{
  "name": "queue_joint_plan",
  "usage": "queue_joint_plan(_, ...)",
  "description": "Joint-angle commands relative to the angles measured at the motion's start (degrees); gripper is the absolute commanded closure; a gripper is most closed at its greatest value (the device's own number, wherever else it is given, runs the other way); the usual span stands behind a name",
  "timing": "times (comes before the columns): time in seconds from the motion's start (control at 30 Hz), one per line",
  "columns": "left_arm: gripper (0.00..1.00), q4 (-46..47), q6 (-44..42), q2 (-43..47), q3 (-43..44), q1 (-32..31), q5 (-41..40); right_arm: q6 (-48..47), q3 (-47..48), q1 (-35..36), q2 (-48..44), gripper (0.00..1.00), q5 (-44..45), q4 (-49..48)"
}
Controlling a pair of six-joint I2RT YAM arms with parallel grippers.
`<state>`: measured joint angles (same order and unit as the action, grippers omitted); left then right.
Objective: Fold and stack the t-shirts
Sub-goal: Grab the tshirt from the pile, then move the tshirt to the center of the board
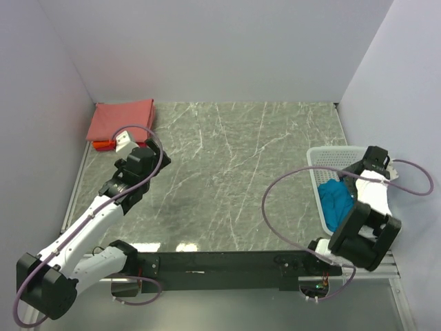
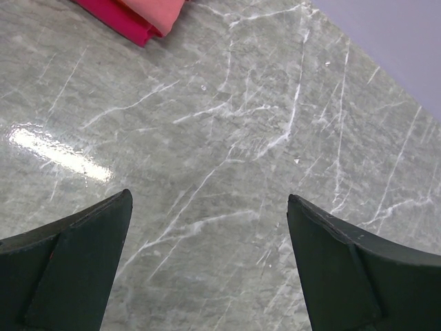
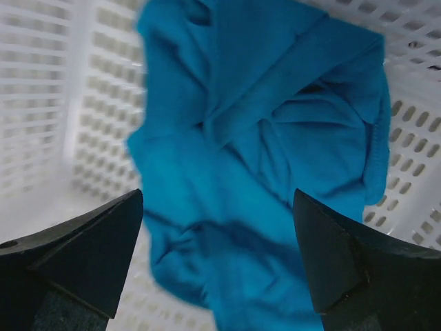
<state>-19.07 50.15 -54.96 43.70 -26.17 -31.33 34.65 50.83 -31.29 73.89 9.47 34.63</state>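
— Status on the folding?
— Two look done. The pink shirt [image 1: 124,118] is folded at the far left corner of the bench [image 1: 227,179]. It lies on the orange shirt [image 1: 102,145], whose edge shows underneath on the near side. The edges are roughly in line.

— What's left?
— The teal shirt [image 3: 262,138]. It is crumpled in the basket [image 1: 313,176] at the right side of the bench, not lifted, spread or folded. My judgement: it has to be picked out, laid flat mid-bench, folded and carried across to the pink shirt. All the work on this one lies ahead.

— Your tools?
— My right tool [image 3: 217,196] hangs over the teal shirt inside the basket, jaws wide apart with nothing between them. I can see no contact with the cloth. My left tool [image 2: 208,207] is spread the same way and empty, over bare bench just near of the pink shirt. A corner of that shirt shows at the far left of its wrist view.

— Labels, writing?
— None readable. I can make out no neck label or collar on the teal shirt from either view, and the close view is a bit blurred. There is no print on the pink or orange shirts. The basket is plain white mesh.
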Motion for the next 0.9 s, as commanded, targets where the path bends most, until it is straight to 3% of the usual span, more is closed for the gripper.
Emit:
queue_joint_plan(0.0,0.01,1.76,-1.28,-0.85,0.77,-0.02,0.22,-1.34,-1.08,-0.7,5.11,0.05,0.45,-5.79)
queue_joint_plan(0.17,0.01,1.14,-1.19,-1.21,1.03,-0.02,-0.05,-0.29,1.2,-0.79,16.35,0.19,0.9,-7.73)
queue_joint_plan(0.23,0.01,0.62,-0.85,-0.85,1.03,-0.02,-0.57,-0.38,1.29,-0.7,17.86,0.45,-1.72,-8.97)
queue_joint_plan(0.27,0.01,0.61,-0.84,-0.68,0.86,-0.02,-0.92,-0.29,1.64,-0.7,17.61,0.61,-1.74,-8.97)
queue_joint_plan(0.3,0.01,0.7,-0.76,-0.5,0.86,-0.02,-0.84,-0.29,1.99,-0.62,16.82,0.85,-1.91,-8.36)
queue_joint_plan(0.37,0.01,1.4,-0.93,-0.06,0.6,-0.02,-0.22,-0.38,3.13,-0.09,11.65,1.0,-0.61,-7.04)
queue_joint_plan(0.57,0.01,2.63,-1.2,-0.15,0.33,-0.02,1.89,-3.01,11.99,2.98,-8.91,1.0,0.64,0.34)
queue_joint_plan(0.67,0.0,2.63,-1.11,-0.41,0.33,-0.02,2.33,-4.33,17.26,9.29,-16.04,1.0,-1.65,0.26)
queue_joint_plan(0.87,0.01,1.23,-0.23,0.46,0.86,-0.02,1.63,-10.03,32.45,37.32,-13.87,1.0,-4.9,-2.54)
